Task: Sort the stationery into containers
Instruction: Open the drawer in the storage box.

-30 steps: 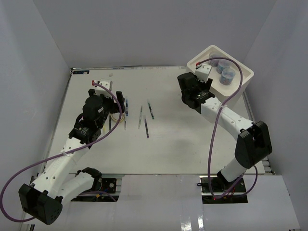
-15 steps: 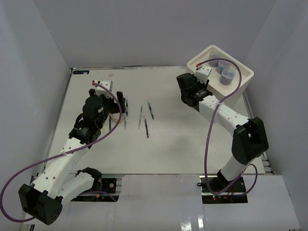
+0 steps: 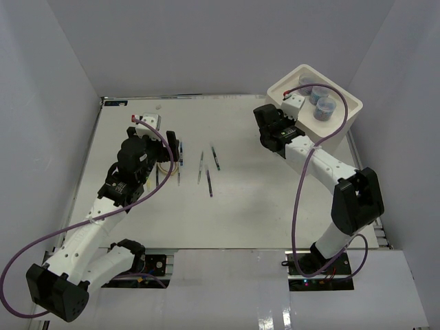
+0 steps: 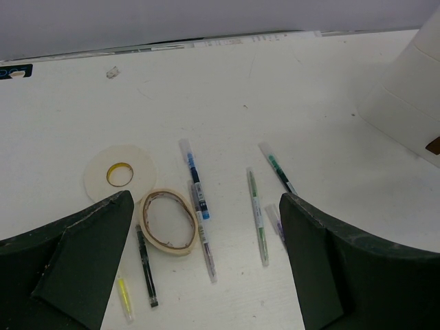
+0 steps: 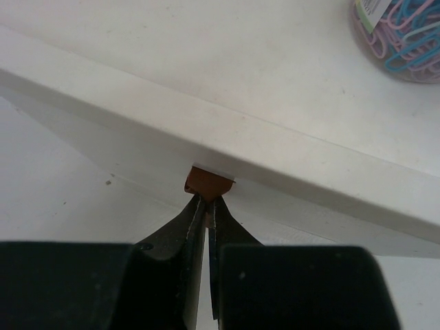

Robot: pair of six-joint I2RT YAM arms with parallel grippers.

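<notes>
We see the right gripper point(image 5: 206, 203) closed, its two fingers pressed together with their tips against the lower edge of the small brown handle point(image 5: 208, 182) on the front wall of the white box point(image 5: 275, 137) (whether the tips actually nip the handle we cannot tell). In the top view the box sits at the table's point(image 3: 254, 213) 2 o'clock corner, and a jar point(image 5: 405, 34) of coloured paper clips stands in its tray. The left gripper point(image 4: 206, 199) hangs with its jaws spread wide, holding nothing, over the loose stationery toward 10 o'clock of the table. Below it lie a flat white tape ring point(image 4: 118, 173) and, touching it at its 5 o'clock, a tan loop point(image 4: 168, 220). A blue pen point(image 4: 194, 179) lies just beside the loop at 3 o'clock, a green pen point(image 4: 258, 213) further right, and a black pen point(image 4: 146, 265) at the loop's 7 o'clock.
</notes>
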